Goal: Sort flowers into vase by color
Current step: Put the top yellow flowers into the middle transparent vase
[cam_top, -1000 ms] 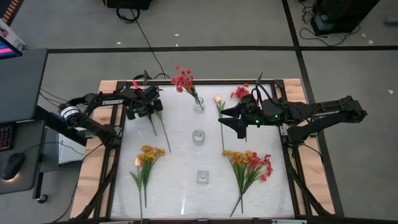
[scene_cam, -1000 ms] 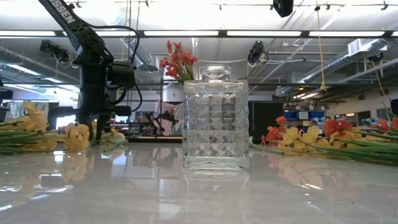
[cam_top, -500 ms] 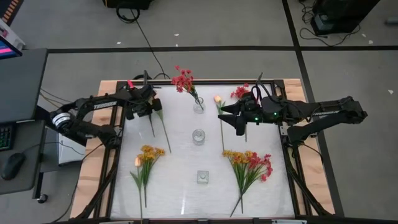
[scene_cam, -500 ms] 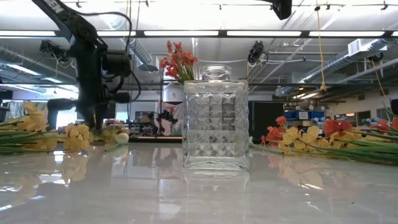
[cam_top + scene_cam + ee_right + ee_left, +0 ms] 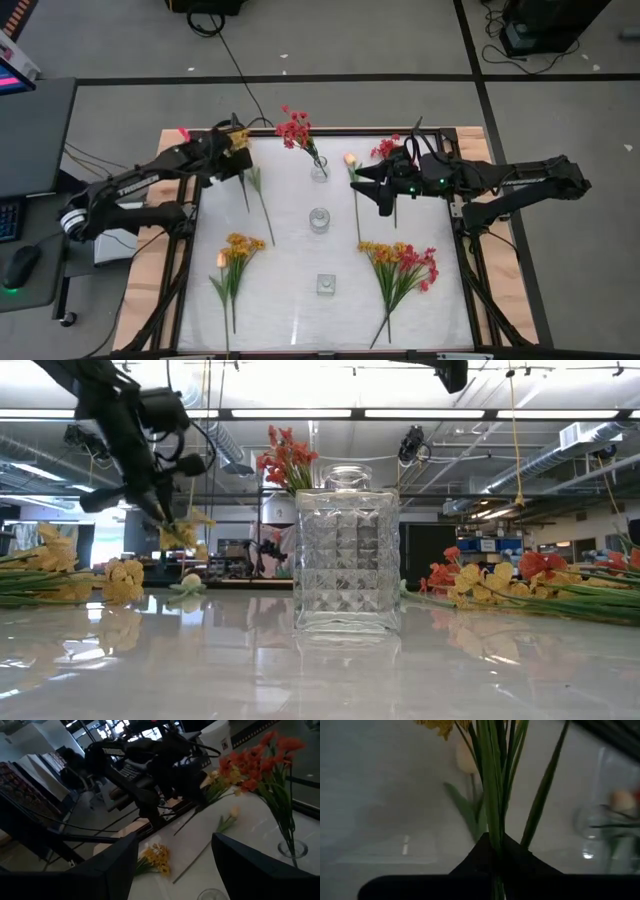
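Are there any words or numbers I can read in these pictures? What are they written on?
No words can be read for sure.
White lettering runs along the left arm in the high view, too small and blurred to read.
A small dark sign sits on a white box in the right wrist view, too blurred to read.
The flowers and vases carry no writing.

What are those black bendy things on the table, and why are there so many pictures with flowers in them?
Those are two robot arms, each ending in jaws that pinch. One camera looks down from the ceiling, one sits at table height, and one rides on each wrist. The left gripper has its jaws shut on a yellow flower, lifted off the white table. The right gripper waits open above a pale peach flower. Three glass vases stand in a row; the far vase already holds red flowers. Bunches of yellow flowers and mixed red and yellow ones lie on the table.
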